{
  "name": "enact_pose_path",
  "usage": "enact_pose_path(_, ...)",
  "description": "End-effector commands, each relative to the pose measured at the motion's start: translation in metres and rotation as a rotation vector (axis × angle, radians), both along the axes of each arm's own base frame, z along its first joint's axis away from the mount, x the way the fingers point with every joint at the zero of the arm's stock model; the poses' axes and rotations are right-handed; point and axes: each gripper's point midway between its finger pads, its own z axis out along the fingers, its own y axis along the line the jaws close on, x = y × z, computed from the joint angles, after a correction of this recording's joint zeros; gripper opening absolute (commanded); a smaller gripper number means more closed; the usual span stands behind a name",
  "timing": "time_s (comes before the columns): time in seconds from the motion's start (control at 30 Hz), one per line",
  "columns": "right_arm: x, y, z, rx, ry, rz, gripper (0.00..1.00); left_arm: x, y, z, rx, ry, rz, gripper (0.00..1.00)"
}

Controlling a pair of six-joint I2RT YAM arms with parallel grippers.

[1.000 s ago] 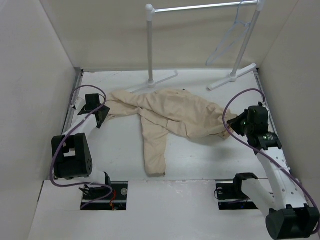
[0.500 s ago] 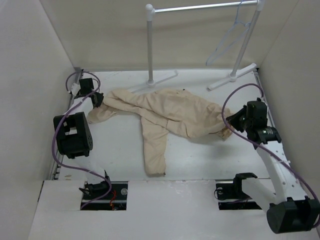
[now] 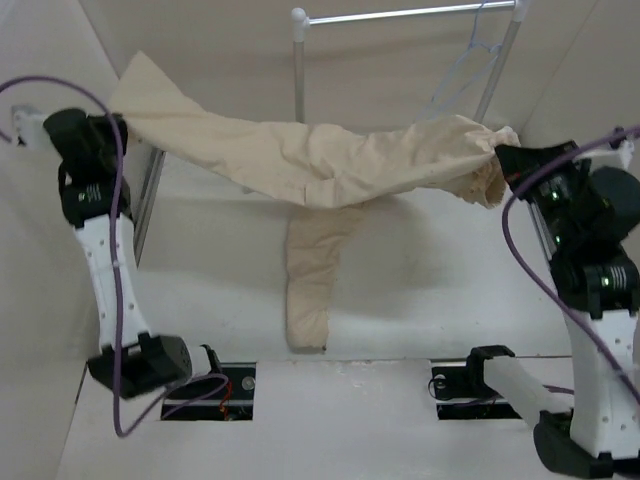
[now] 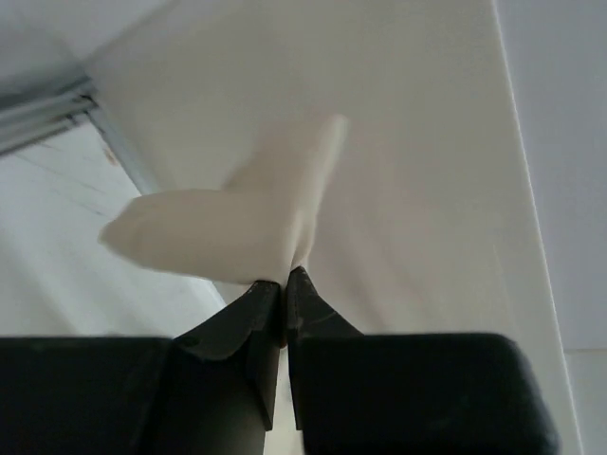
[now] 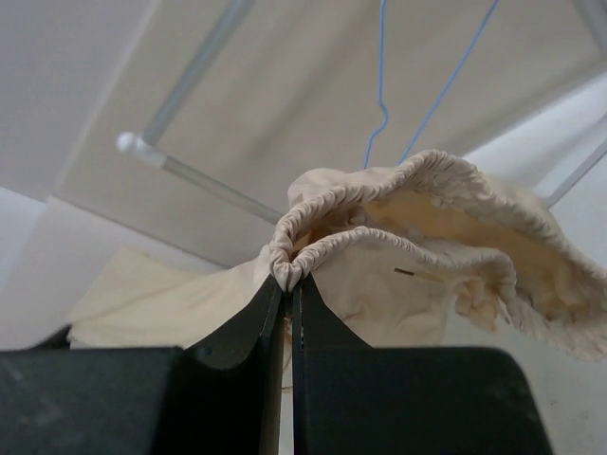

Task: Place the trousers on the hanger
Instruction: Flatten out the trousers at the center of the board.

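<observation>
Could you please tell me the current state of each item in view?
Large beige cloth trousers: held up, stretched between both grippers, one leg trailing onto the table.
Thin pale blue wire hanger: hanging from white tube rack, bare.
Left gripper: shut on trouser cloth.
Right gripper: shut on gathered waistband.

No legible txt, labels, brands, nos. or signs in any of the 3 views.
</observation>
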Motion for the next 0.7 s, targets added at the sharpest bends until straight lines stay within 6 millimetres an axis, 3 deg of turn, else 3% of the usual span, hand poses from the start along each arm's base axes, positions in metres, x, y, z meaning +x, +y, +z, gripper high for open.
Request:
enact_pose_path(0.0, -0.034, -0.022, -0.035, 0.005, 0.053, -0.083, 0.01, -0.064, 0.026, -0.073, -0.098, 0.164, 0.141, 0.05)
enact_pose_path(0.1, -0.050, -0.034, -0.116, 0.020, 0.223, -0.147, 0.01, -0.122, 0.024, -0.173, -0.180, 0.386, 0.208, 0.05)
enact_pose_path(0.17, -0.062, -0.044, -0.168, 0.019, 0.346, -0.194, 0.00, -0.162, 0.021, -0.226, -0.187, 0.554, 0.276, 0.04)
enact_pose_path(0.23, -0.069, -0.058, -0.200, -0.003, 0.421, -0.268, 0.00, -0.189, 0.007, -0.265, -0.154, 0.706, 0.281, 0.05)
enact_pose_path(0.3, -0.071, -0.070, -0.219, -0.051, 0.477, -0.321, 0.00, -0.212, -0.009, -0.295, -0.141, 0.811, 0.258, 0.06)
enact_pose_path(0.4, -0.074, -0.086, -0.227, -0.115, 0.501, -0.391, 0.00, -0.240, -0.019, -0.319, -0.138, 0.904, 0.241, 0.12)
enact_pose_path(0.5, -0.074, -0.092, -0.231, -0.152, 0.515, -0.415, 0.00, -0.243, -0.022, -0.314, -0.059, 0.919, 0.198, 0.35)
enact_pose_path(0.57, -0.070, -0.093, -0.231, -0.162, 0.518, -0.417, 0.00, -0.224, -0.023, -0.290, 0.003, 0.858, 0.166, 0.49)
enact_pose_path(0.6, -0.067, -0.091, -0.235, -0.167, 0.527, -0.403, 0.00, -0.205, -0.032, -0.277, 0.034, 0.809, 0.119, 0.52)
enact_pose_path(0.67, -0.062, -0.085, -0.245, -0.171, 0.561, -0.368, 0.00, -0.160, -0.067, -0.257, 0.105, 0.743, -0.020, 0.51)
